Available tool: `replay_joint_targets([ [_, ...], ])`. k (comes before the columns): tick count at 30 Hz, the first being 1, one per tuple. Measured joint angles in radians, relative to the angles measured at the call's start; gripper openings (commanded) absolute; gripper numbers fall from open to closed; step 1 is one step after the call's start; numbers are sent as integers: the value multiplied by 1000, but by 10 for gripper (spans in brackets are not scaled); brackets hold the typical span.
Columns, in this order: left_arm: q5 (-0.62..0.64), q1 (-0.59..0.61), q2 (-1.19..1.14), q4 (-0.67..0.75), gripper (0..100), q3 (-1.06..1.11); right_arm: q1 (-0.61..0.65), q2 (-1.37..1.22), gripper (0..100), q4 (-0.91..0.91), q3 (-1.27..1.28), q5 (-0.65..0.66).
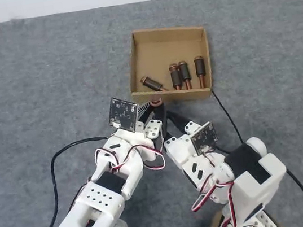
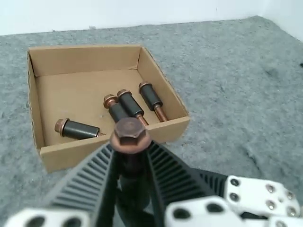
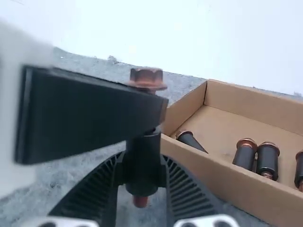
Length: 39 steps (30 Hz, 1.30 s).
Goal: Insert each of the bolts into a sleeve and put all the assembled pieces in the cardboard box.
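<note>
Bolt-and-sleeve pieces (image 1: 185,74): four lie inside the open cardboard box (image 1: 133,65); a fifth stands upright just outside, at its 6 o'clock.
Right gripper pinches the fifth's smooth black sleeve (image 3: 142,144), left gripper the copper hex-headed bolt (image 2: 130,133); fuzzy grey mat (image 1: 49,77) underneath.

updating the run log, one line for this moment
bolt in sleeve | left gripper shut on bolt, right gripper shut on sleeve | cardboard box: four assembled pieces

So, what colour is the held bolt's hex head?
Copper-coloured hex bolt head, clearest in the left wrist view.
</note>
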State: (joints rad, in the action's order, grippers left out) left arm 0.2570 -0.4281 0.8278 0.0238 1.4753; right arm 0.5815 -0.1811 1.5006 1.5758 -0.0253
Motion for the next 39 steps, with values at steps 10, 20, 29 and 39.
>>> replay_joint_targets([
  [10,0,18,2,2,175,26,-26,-2,6,6,2,3],
  [20,0,23,3,5,170,32,-46,-3,6,6,3,3],
  [29,-6,-12,2,5,171,37,-49,-2,6,6,2,3],
  [39,-6,-26,186,-166,169,41,-51,-2,6,6,2,3],
])
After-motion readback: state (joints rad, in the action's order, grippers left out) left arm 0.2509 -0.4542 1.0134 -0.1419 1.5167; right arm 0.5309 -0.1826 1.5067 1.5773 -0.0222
